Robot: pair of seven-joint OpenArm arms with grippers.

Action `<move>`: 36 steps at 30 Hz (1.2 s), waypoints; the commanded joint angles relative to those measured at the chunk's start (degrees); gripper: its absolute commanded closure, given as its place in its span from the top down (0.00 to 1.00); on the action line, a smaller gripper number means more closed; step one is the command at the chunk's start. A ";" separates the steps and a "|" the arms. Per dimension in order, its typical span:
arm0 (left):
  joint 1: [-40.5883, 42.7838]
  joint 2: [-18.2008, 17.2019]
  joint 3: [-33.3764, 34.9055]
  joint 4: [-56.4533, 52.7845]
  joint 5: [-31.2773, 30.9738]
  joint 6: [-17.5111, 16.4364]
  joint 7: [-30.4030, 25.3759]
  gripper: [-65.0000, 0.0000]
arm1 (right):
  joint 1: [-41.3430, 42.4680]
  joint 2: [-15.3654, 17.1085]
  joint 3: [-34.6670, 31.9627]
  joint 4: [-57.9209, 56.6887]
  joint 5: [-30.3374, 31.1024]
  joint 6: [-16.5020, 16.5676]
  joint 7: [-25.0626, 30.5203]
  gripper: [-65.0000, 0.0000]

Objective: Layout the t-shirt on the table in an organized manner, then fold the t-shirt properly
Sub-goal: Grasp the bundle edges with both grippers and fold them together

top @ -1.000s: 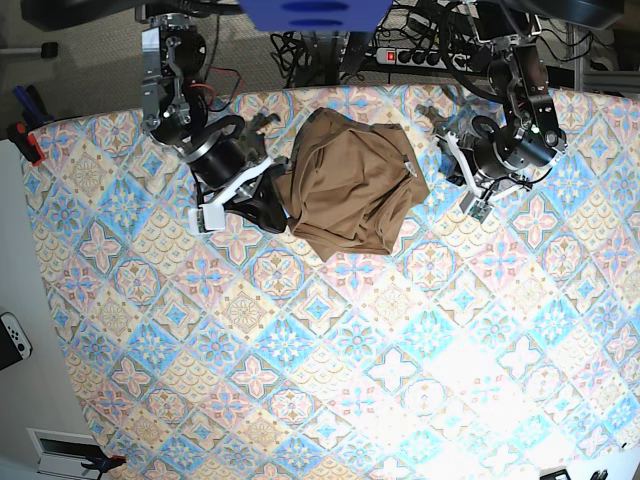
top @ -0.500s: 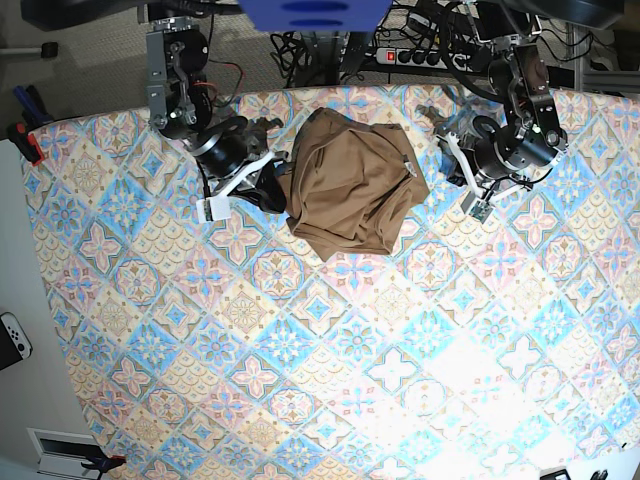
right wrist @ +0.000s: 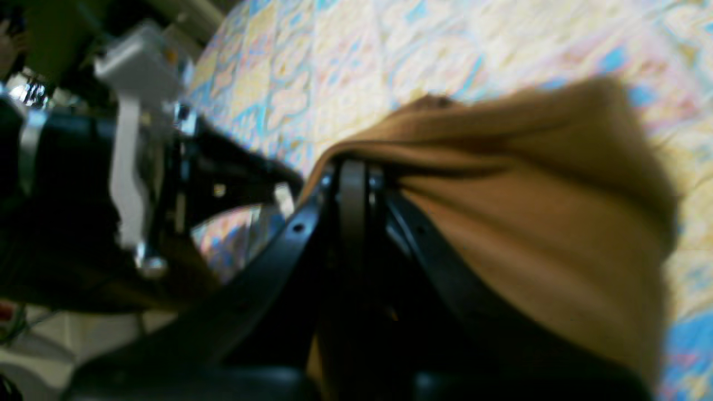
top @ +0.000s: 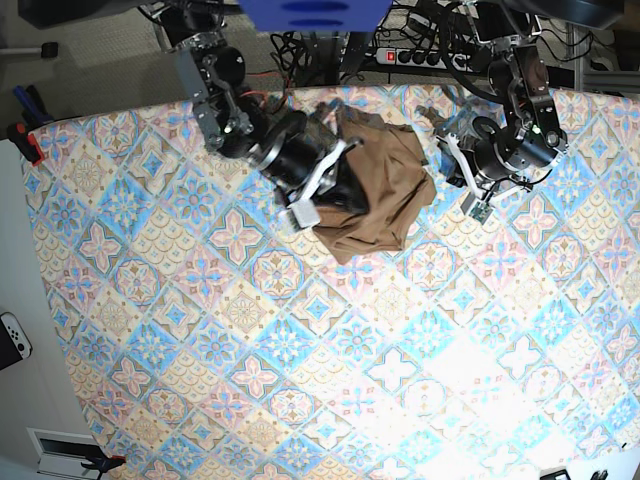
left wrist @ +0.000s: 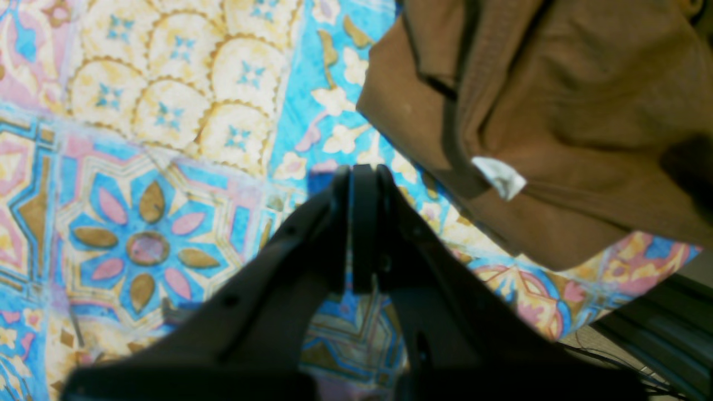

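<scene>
The tan-brown t-shirt (top: 390, 190) lies bunched near the back middle of the tile-patterned table (top: 300, 350). My right gripper (top: 345, 185) reaches over the shirt's left part from the base view's left. In the right wrist view this gripper (right wrist: 351, 167) is shut, with a ridge of the t-shirt (right wrist: 529, 234) raised right at its tips. My left gripper (left wrist: 356, 172) is shut on nothing and hovers over bare table beside the t-shirt (left wrist: 557, 111) edge, where a small white label (left wrist: 498, 175) shows. In the base view the left gripper (top: 438, 120) sits at the shirt's right.
A power strip and cables (top: 400, 55) run behind the table's back edge. The table's edge (left wrist: 640, 312) shows at the lower right of the left wrist view. A white controller (top: 12, 340) lies off the table at the left.
My right arm has swung from the shirt's left edge to the right across the shirt, and that side of the shirt has bunched rightward with it. The left arm has stayed put.
</scene>
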 commanded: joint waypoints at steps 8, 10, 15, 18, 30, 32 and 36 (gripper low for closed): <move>-0.40 -0.27 -0.19 1.15 -0.76 0.07 -0.33 0.00 | 0.78 -0.01 -0.52 -1.26 1.01 0.64 0.22 0.00; -0.40 -0.27 -0.19 1.15 -0.76 0.07 -0.33 0.00 | 0.78 -0.09 -0.52 -4.07 1.01 0.64 -1.19 0.00; -0.40 -0.27 -0.02 1.15 -0.76 0.07 -0.33 0.00 | 0.78 -0.09 -0.52 -10.93 1.01 0.64 -1.72 0.00; -0.40 -0.27 0.07 1.15 -0.76 0.07 -0.33 0.00 | 0.78 -0.01 -0.52 -11.72 1.01 0.64 -1.72 0.00; -2.33 -0.18 7.98 0.88 -4.63 0.07 -0.33 0.00 | 0.78 -0.01 -0.08 0.24 1.01 0.64 -8.13 0.00; -2.42 -0.18 10.62 0.80 -4.46 0.07 -0.77 0.00 | 0.78 -0.01 -0.08 0.24 1.01 0.64 -8.49 0.00; -3.48 -0.18 14.49 -0.17 0.12 0.07 -0.77 0.00 | 0.78 -0.01 0.00 0.41 1.01 0.64 -8.40 0.00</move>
